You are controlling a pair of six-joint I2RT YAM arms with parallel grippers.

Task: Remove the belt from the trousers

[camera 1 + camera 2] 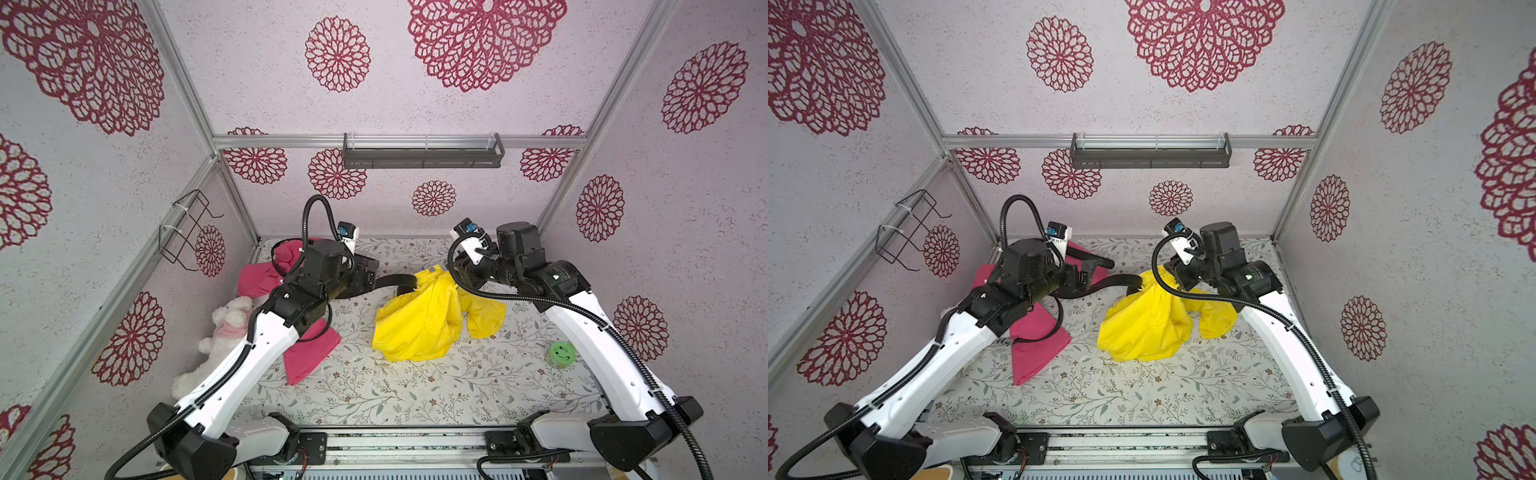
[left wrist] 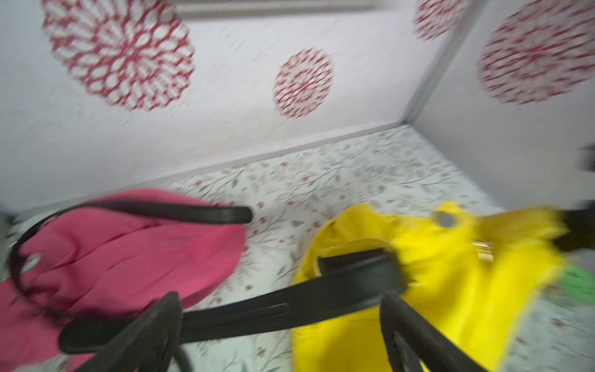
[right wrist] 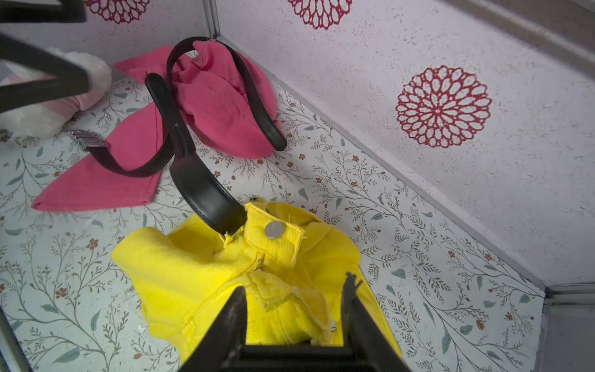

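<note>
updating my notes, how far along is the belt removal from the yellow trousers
Done: much of the black belt is pulled out. In hand: the right hand grips the yellow trousers; the left hand is open, not gripping the belt. Left: its end sits in the waistband.

Table surface: floral-print top with clothing and small items.

The table point(image 1: 415, 395) carries the yellow trousers point(image 1: 419, 328) right of centre toward the rear, bunched, with the lower folds on the surface. The belt point(image 3: 206, 193) leaves the waistband, crosses a bare strip of table and ends on the pink garment point(image 3: 222, 112) at the rear left. A second belt point(image 3: 257, 106) loops over the pink garment; its buckle point(image 3: 88, 140) lies on the table just beside the cloth. The plush toy point(image 1: 220, 328) lies at the left edge. The green disc point(image 1: 562, 354) lies near the right edge, well apart from the clothing.
</note>
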